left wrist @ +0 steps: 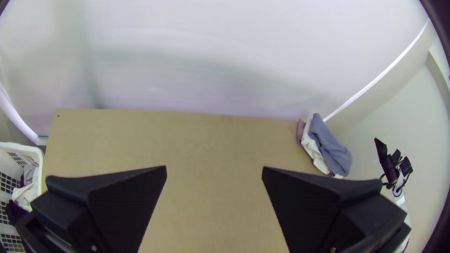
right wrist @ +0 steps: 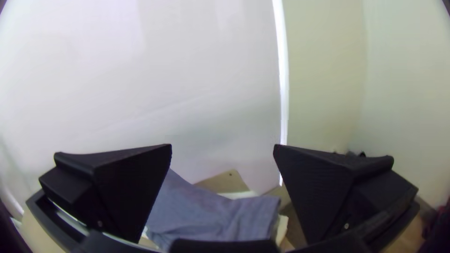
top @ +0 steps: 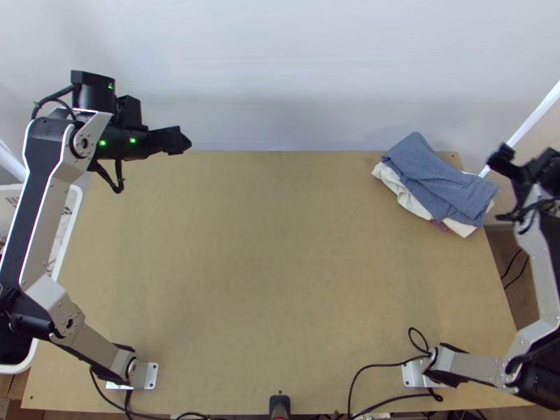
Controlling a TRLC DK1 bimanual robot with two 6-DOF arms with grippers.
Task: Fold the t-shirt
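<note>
the left gripper (top: 183,140) hangs at the far left of the table (top: 280,280), its two black fingers spread wide with nothing between them. the right gripper (top: 523,164) is off the table's right side, near the pile of cloth; its fingers are also spread wide, and it has hold of nothing. the pile sits at the far right corner of the table, with a blue-grey garment (top: 437,175) on top, folded into a long, slightly rumpled bundle that reaches past the table's right edge. under it lies a white cloth (top: 406,197), also folded, and a bit of purple cloth (left wrist: 300,130) pokes out. which piece is the t-shirt cannot be told. beside the table's left edge stands a white basket (top: 65,241), and in the left wrist view it has white cloth (left wrist: 28,191) and dark cloth (left wrist: 15,212) in it. a pale wall (top: 280,70) rises behind the table.
</note>
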